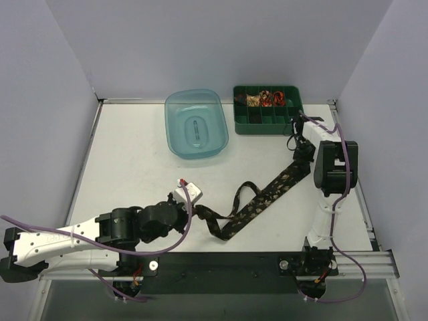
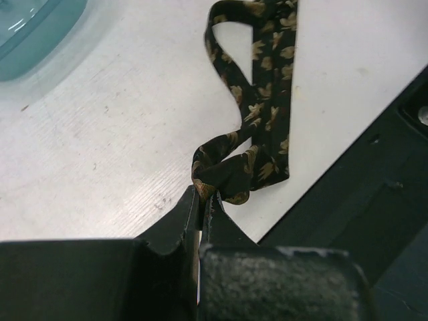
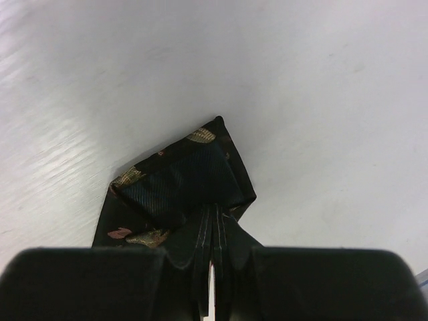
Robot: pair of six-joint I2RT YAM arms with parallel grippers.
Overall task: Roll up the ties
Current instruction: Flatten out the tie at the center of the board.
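Black fabric necktie (image 1: pixel 266 195) with a gold floral pattern lies slack on the table's right half. It runs from near the middle of the near edge toward the right edge and is looped at its lower part. The left gripper (image 2: pixel 201 200) has its fingers closed narrow on the tie's bunched end, and the right gripper (image 3: pixel 214 215) pinches the other end tight. Small red and beige fabric coils (image 1: pixel 266 99) sit in far compartments of a green plastic divider tray (image 1: pixel 261 129) at the far edge, right of centre, beside a teal plastic tub (image 1: pixel 172 134).
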